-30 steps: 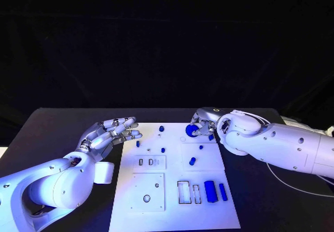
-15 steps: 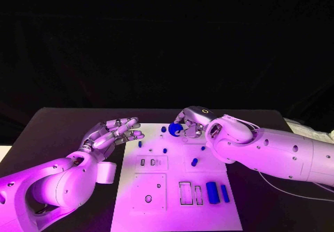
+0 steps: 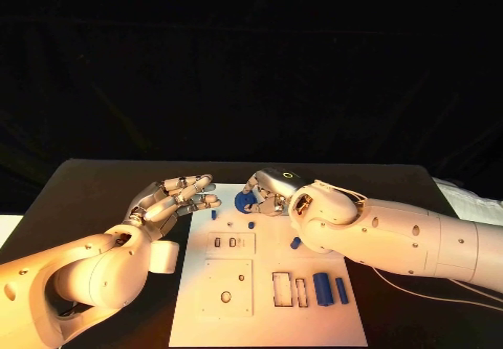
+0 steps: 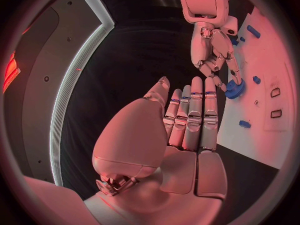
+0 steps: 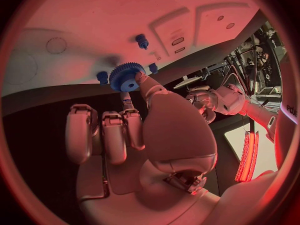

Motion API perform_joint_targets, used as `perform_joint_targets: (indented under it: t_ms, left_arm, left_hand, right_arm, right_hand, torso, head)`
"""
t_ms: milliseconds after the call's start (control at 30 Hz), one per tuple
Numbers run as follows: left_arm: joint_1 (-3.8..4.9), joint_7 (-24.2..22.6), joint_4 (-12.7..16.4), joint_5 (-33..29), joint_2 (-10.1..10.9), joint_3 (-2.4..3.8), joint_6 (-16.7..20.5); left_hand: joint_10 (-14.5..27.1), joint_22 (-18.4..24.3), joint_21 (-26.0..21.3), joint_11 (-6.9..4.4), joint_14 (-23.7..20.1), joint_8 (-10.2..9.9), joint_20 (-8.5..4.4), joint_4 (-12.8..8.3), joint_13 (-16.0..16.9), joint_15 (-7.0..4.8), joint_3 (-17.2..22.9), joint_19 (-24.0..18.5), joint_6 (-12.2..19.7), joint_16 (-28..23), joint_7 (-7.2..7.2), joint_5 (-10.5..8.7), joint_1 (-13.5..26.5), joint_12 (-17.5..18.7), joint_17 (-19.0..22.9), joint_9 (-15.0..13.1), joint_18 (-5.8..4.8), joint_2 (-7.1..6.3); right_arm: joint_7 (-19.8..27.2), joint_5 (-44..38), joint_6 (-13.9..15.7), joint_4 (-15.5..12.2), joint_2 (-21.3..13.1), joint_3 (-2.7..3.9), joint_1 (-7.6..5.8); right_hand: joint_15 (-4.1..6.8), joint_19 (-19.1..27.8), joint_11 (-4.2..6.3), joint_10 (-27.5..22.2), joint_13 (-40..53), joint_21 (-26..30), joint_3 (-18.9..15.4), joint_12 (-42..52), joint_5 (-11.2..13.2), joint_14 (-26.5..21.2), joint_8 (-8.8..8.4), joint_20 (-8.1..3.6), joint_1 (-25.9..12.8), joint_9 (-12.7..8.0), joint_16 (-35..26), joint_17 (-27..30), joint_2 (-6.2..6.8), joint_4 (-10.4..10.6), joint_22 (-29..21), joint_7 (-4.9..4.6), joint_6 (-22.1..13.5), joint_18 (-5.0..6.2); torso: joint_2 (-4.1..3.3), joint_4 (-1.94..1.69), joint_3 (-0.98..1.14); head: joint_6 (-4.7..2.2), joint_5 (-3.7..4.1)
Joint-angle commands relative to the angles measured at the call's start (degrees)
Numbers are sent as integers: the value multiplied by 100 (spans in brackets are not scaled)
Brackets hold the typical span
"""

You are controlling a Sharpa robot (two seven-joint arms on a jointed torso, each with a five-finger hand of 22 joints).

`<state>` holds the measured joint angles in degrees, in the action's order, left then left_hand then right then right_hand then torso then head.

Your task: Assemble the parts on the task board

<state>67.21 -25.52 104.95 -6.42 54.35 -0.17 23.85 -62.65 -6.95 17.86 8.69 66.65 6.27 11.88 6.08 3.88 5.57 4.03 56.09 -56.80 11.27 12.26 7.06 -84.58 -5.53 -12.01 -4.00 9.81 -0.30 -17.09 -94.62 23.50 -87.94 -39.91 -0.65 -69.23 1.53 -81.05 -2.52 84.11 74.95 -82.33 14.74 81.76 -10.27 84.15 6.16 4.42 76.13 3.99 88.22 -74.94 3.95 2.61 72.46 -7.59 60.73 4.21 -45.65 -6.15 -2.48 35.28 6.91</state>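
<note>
At centre left of the head view, the left hand (image 3: 173, 198) is hovering beside the task board (image 3: 262, 320) on the black counter (image 3: 94, 182), fingers spread and holding nothing. Moving right, the right hand (image 3: 270, 195) is pinching a blue gear (image 3: 246, 203) between fingertips, just above the board's upper edge near a small blue peg (image 3: 214, 214). The trick now, I judge, is keeping the gear level and lining its bore over the intended post (which post, I cannot tell). Further right and lower, two blue bars (image 3: 329, 289) are lying by the rectangular slots, waiting their turn.
</note>
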Motion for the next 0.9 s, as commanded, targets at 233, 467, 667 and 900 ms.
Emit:
perform_joint_targets:
  t_ms: [233, 467, 667, 900]
  left_arm:
    - [7, -36, 11, -12, -21, 5, -123]
    - [7, -42, 5, -12, -20, 5, -127]
    - [7, -34, -1, -12, -21, 5, -131]
    - [7, -25, 2, -12, -21, 5, -136]
  left_hand:
    - [-28, 7, -12, 7, -27, -35, 3, -1, -3, 9, 48, -14, -19, -25, 1, 0, -11, 26, -9, 0, 65, 27]
    - [-32, 9, -12, 6, -27, -39, 1, -7, -4, 8, 63, -14, -20, -34, 0, 0, -18, 34, -16, 0, 65, 30]
    - [-32, 9, -12, 6, -27, -39, 1, -7, -4, 8, 63, -14, -20, -34, 0, 0, -18, 34, -16, 0, 65, 30]
    - [-32, 9, -12, 6, -27, -39, 1, -7, -4, 8, 63, -14, -20, -34, 0, 0, -18, 34, -16, 0, 65, 30]
  right_arm:
    - [42, -151, -236, 251, 221, -6, 61]
    - [-143, -293, -56, 346, 258, -8, 74]
    - [-234, -336, -204, 391, 273, -8, 76]
    - [-182, -272, -362, 445, 306, -8, 76]
  right_hand:
    - [35, -23, 31, 60, 668, -18, 53, -118, 41, 499, -36, -19, -116, 8, -1, -1073, 16, 4, -15, 42, 48, -57]
    - [23, -18, 14, 8, 600, -12, 84, -212, 29, 493, -103, -11, -142, -4, -14, -1045, 54, -2, -22, 19, -10, -56]
    - [-1, -5, -16, -45, 533, 2, 96, -311, 129, 490, -190, 8, -191, -12, -20, -1033, 123, -1, -43, -15, -87, -53]
    - [-94, 45, -128, -331, 159, 52, -95, -802, 170, 494, -282, 85, -380, -44, -10, -1064, 342, 88, -126, -135, -658, -39]
  torso:
    - [-4, 10, 5]
    - [-1, 14, 7]
    - [-4, 17, 11]
    - [-3, 15, 11]
  head:
    - [26, -43]
    - [35, -32]
    - [38, -20]
    - [36, -19]
